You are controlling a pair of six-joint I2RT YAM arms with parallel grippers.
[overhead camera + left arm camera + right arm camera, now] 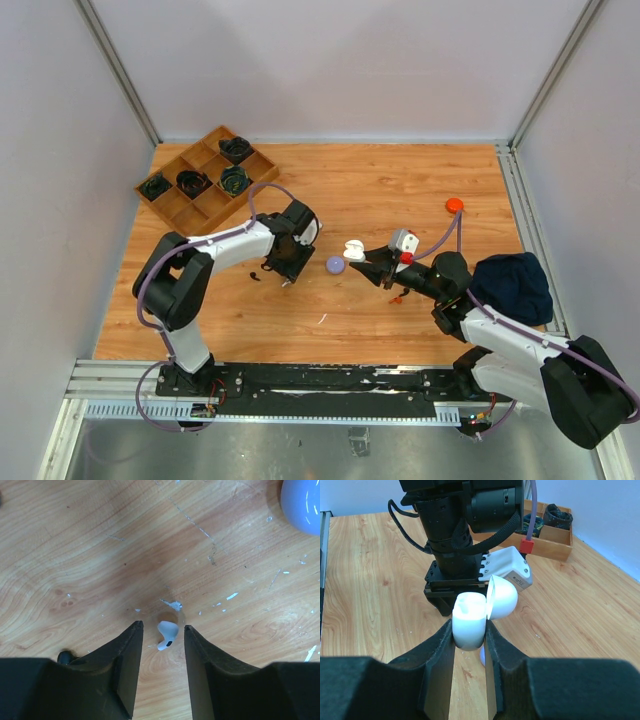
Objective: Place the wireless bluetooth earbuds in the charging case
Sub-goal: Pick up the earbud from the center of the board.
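A white earbud [166, 634] lies on the wooden table between the fingers of my left gripper [161, 625], which is open and low over it, not touching. In the top view the left gripper [285, 265] is left of centre. My right gripper [470, 630] is shut on a white charging case [469, 620] with its lid [502, 597] flipped open, held above the table facing the left arm. The top view shows this case [353, 250] at the right gripper's [362, 256] tip. A small black earbud [255, 275] lies left of the left gripper.
A pale purple round case [335, 264] sits between the grippers and shows in the left wrist view [302, 505]. A red-orange case [454, 205] is at the far right. A wooden tray [205, 195] with coiled cables stands back left. A dark cloth [512, 285] lies right.
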